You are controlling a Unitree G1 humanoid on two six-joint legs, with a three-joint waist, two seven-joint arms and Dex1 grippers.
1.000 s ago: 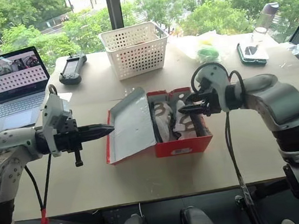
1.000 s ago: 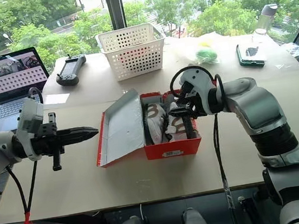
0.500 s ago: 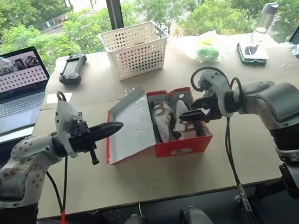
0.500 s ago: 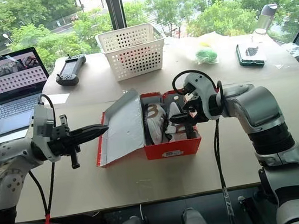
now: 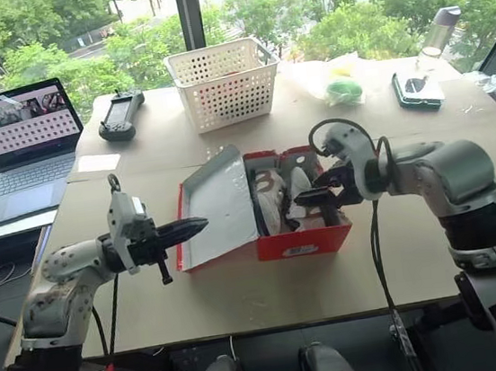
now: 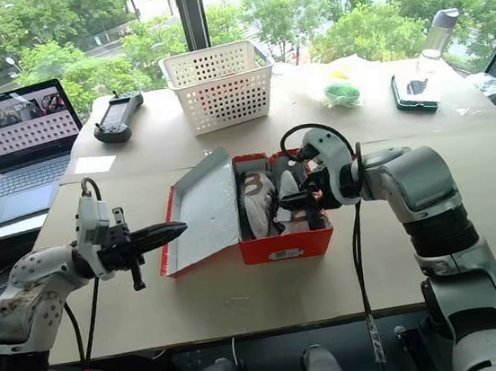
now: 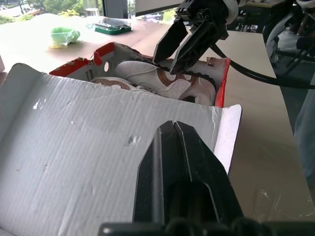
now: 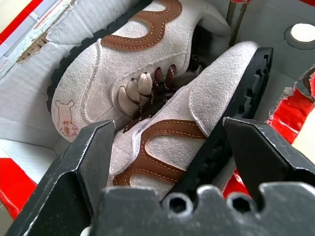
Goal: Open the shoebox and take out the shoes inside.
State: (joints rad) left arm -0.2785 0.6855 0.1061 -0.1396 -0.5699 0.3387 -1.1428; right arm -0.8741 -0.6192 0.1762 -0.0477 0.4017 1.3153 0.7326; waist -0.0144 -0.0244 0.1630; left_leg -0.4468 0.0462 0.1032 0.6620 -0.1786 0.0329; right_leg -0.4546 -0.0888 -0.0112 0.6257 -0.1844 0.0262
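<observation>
The shoebox (image 5: 269, 210) sits at the middle of the table (image 5: 243, 295), its lid (image 5: 218, 203) swung open toward the robot's left and standing tilted, grey-white inside facing up. A white label (image 5: 303, 250) is on the near red end wall; its print is too small to read. Inside the box lie the shoes (image 8: 147, 98), the pair on their sides, pale suede with brown curved stripes, brown laces and dark treaded soles. One shoe has a small outline drawing of a cartoon bear with tiny marks under it near the toe (image 8: 65, 120); the marks cannot be read.

The right gripper (image 5: 311, 198) reaches down into the box, its fingers (image 8: 83, 162) spread wide on either side of the nearer shoe, one by the upper and one by the sole; it has not clamped on it. The left gripper (image 5: 200, 223) points level at the lid's near edge, fingers pressed together and holding nothing; its tip is at or just short of the cardboard, and contact cannot be told.

Behind the box stands a white perforated basket (image 5: 224, 81); what it holds cannot be seen. To the robot's left are a black controller (image 5: 120, 113) and an open laptop (image 5: 21, 141) whose screen shows rows of small thumbnails. On the far right lie a green object in clear wrap (image 5: 343, 90), a dark green case (image 5: 418, 88) and a bottle (image 5: 443, 30).
</observation>
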